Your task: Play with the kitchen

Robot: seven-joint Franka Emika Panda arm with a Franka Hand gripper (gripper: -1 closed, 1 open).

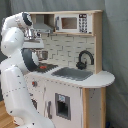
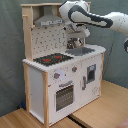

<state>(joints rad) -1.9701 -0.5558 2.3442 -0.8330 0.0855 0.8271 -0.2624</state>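
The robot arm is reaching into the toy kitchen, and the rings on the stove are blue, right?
Almost. The arm does reach into the kitchen, but the stove rings are red, not blue. The second exterior view shows them clearly on the black stovetop.

grey backdrop curtain (image 2: 11, 60), wooden tabletop (image 2: 100, 112) in the second exterior view
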